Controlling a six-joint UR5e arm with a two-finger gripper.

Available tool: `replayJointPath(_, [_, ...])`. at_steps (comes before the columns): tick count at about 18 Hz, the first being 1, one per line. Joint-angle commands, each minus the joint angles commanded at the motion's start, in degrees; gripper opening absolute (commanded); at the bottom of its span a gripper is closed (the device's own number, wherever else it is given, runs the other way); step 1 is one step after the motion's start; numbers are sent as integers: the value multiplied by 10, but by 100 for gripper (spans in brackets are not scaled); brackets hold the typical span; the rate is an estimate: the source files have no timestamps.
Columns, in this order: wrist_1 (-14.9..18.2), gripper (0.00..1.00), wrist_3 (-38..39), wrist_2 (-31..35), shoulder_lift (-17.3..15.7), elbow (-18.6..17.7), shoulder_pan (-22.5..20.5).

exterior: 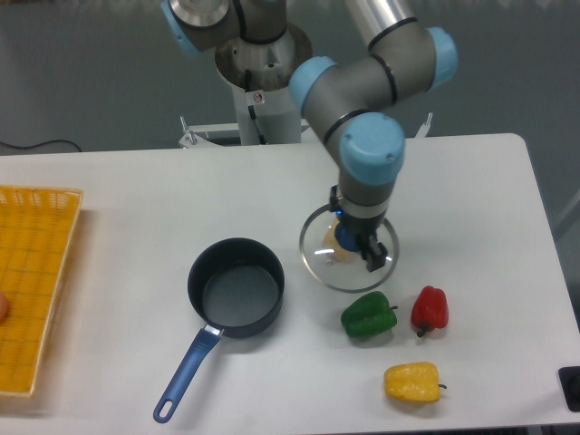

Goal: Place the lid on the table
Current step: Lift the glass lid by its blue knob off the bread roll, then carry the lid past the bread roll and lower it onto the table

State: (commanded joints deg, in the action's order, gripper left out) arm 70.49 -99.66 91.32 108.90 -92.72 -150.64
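Observation:
The round clear glass lid (323,260) with a metal rim hangs slightly tilted over the white table (136,199), to the right of the dark blue saucepan (235,288). My gripper (355,245) points down and is shut on the lid's blue centre knob (345,239). A small pale object shows through the glass under the lid. The lid does not touch the tabletop.
A green pepper (368,315) lies just below the lid, with a red pepper (430,308) to its right and a yellow pepper (411,381) near the front edge. A yellow mesh tray (32,281) sits at the left edge. The saucepan's blue handle (186,375) points front-left.

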Motion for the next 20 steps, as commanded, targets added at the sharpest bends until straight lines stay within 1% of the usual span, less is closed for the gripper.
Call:
replayJointPath(5, [-7, 37, -65, 2, 3, 1, -40])
replayJointPath(8, [-10, 36, -108, 2, 8, 3, -68])
replayJointPath(10, [-18, 36, -132, 3, 16, 6, -83])
replayJointPath(12, [-33, 36, -146, 3, 24, 6, -92])
replayJointPath(15, [-39, 36, -155, 4, 32, 8, -99])
replayJointPath(18, [-57, 36, -157, 4, 40, 10, -100])
replayJointPath(20, [-59, 36, -164, 4, 46, 11, -108])
